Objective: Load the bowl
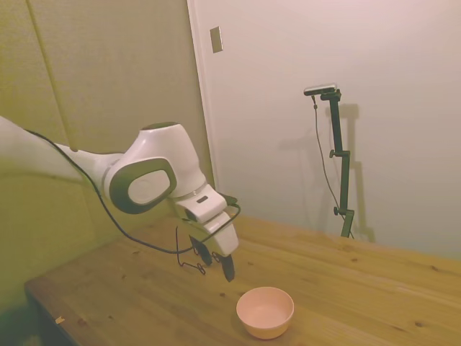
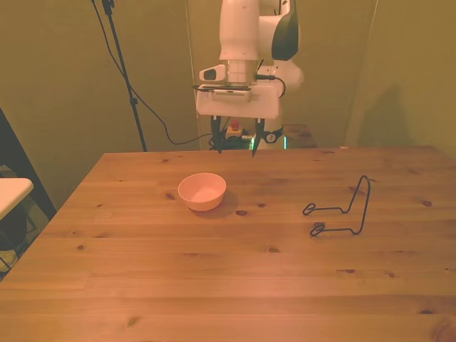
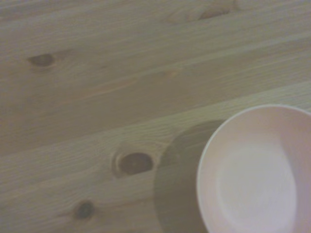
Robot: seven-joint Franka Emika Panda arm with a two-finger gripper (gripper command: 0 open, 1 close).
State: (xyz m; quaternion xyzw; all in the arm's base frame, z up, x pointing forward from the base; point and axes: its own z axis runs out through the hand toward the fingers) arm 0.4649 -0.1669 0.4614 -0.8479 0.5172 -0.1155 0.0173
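The end effector [image 2: 236, 144] hangs above the wooden worktop [image 2: 214, 271] with its fingers spread apart, holding nothing, near the pink bowl [image 2: 202, 191].

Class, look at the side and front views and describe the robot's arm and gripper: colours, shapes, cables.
The arm is glossy white with rounded joint housings and dark grey oval panels. A thin black cable trails along it. The gripper has a boxy white body and two short dark fingers.
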